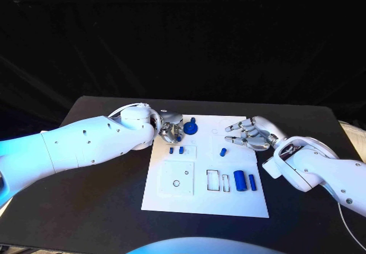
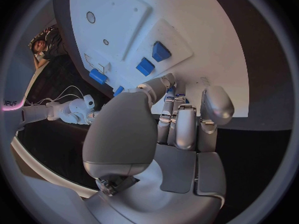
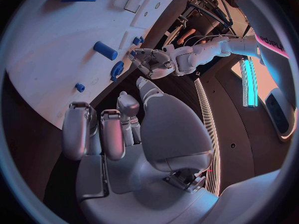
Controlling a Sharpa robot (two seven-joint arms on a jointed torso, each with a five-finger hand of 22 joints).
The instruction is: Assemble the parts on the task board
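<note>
Left hand (image 1: 170,130), silver and many-fingered, sits at the far left corner of the flat white task board (image 1: 198,206), fingers curled down over the plate beside a round blue part (image 1: 191,127); whether it actually grips anything I cannot tell. In the left wrist view its fingertips (image 2: 169,79) hover over the board close to its far edge, near 2 small blue blocks (image 2: 153,58). Right hand (image 1: 249,134) hovers over the board's far right corner, fingers spread and bent, holding nothing. A short blue peg (image 1: 222,152) stands between the hands. Nearer the robot, a blue cylinder (image 1: 240,180) and a slim blue bar (image 1: 252,182) lie by the right edge. Bare black table (image 1: 99,211) surrounds the board on every side.
</note>
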